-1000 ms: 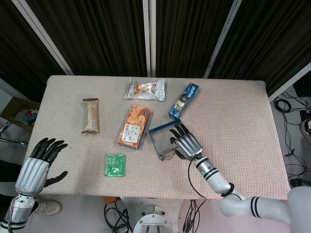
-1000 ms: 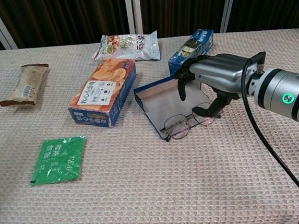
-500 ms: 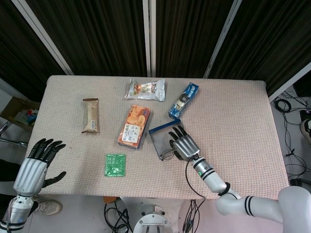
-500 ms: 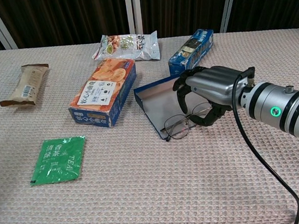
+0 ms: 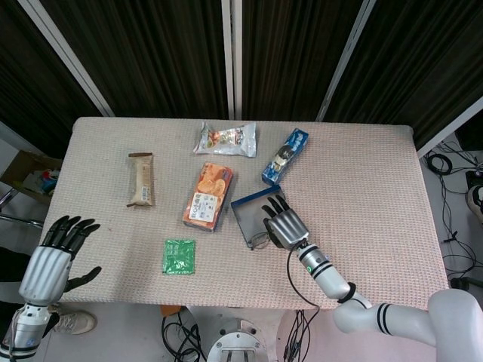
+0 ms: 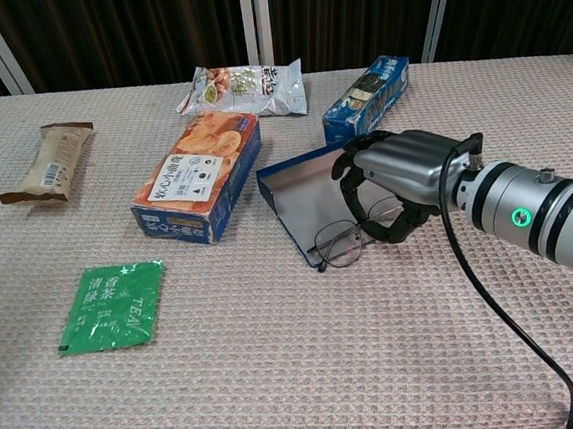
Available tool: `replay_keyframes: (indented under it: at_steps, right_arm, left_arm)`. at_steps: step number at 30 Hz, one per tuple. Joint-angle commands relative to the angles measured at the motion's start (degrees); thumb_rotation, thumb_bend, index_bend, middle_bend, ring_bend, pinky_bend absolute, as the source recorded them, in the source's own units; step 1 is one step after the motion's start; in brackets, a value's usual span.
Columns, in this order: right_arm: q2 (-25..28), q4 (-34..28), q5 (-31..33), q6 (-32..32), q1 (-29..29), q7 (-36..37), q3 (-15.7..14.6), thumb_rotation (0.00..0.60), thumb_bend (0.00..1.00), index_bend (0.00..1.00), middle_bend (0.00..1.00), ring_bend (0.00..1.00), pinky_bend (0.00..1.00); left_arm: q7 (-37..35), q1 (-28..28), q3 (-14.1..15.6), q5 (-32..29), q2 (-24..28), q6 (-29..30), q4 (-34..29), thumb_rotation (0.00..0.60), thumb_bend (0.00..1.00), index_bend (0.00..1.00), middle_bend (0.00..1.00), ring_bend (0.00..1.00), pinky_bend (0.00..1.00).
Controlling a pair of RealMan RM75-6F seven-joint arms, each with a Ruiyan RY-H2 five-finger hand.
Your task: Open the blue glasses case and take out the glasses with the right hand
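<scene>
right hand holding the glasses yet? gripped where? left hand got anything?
The right hand curls over the glasses at their right lens and bridge, but a closed grip cannot be told. The left hand is open, off the table and holds nothing.

- The right hand is covering one side of the glasses and part of the open blue glasses case; whether its fingers are touching the frame is too hard to see
- The left hand is showing only in the head view; its arm is being cut off by the picture's bottom edge
</scene>
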Motion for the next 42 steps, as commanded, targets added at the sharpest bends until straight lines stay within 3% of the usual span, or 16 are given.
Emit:
replay_keyframes:
  at_steps: [1,6,12,17,24,35,37,39,42]
  right_arm:
    - [-0.12,0.12,-0.31,0.22,-0.03,0.15,-0.05,0.6,0.43,0.64,0.21,0.0,0.0]
    - [0.54,-0.72,-1.76,1.2,-0.26,1.07,-0.16,0.6,0.43,0.68,0.24,0.0,0.0]
    - [5.9,-7.8,-5.12,2.79,-0.61,2.97,-0.21,0.6,0.44,0.69,0.25,0.0,0.0]
    - [8.73,-14.44,-6.2,0.6,0.7,3.62,-0.21,0.6,0.43,0.69,0.25,0.0,0.0]
    - [4.22,-15.55,-5.61,-3.63,3.46,5.63,0.09,0.6,0.44,0.69,0.25,0.0,0.0]
    - [-5.67,-7.79,-6.48,-5.35,5.35,9.29,-0.47,0.6,0.44,0.68,0.25,0.0,0.0]
    - [-6.65,-6.78,-5.85,-5.91,5.72,7.67,-0.67,0.6,0.43,0.65,0.25,0.0,0.0]
    - [-7.14,-6.25,-5.26,-6.32,6.08,5.49,-0.89,0.6,0.42,0.55,0.23,0.0,0.0]
    - [-6.87,-6.4,-4.69,-6.26,6.44,1.68,-1.23,0.6,0.39,0.29,0.16,0.0,0.0]
  left_arm:
    - [-0.04,0.09,0.04,0.02,0.04,0.1,0.02,0.6,0.05,0.2,0.19,0.12,0.12]
    - [-0.02,0.19,0.02,0.22,0.17,0.38,-0.11,0.6,0.05,0.2,0.19,0.12,0.12]
    - [0.33,0.17,-0.02,0.43,0.45,0.41,-0.43,0.6,0.05,0.2,0.19,0.12,0.12]
    - [0.83,0.18,-0.04,0.83,0.59,0.55,-0.97,0.6,0.05,0.19,0.19,0.12,0.12]
    - [0.98,0.76,0.29,1.03,0.69,1.14,-1.05,0.6,0.05,0.19,0.19,0.12,0.12]
    - [0.63,1.14,0.47,0.81,0.52,1.14,-0.59,0.6,0.05,0.19,0.19,0.12,0.12]
    - [0.66,0.99,0.38,0.74,0.49,0.89,-0.65,0.6,0.05,0.19,0.19,0.12,0.12]
    - [0.76,0.9,0.32,0.82,0.43,0.79,-0.68,0.6,0.05,0.19,0.19,0.12,0.12]
    - [0.8,0.8,0.25,0.8,0.43,0.65,-0.72,0.6,0.05,0.19,0.19,0.12,0.12]
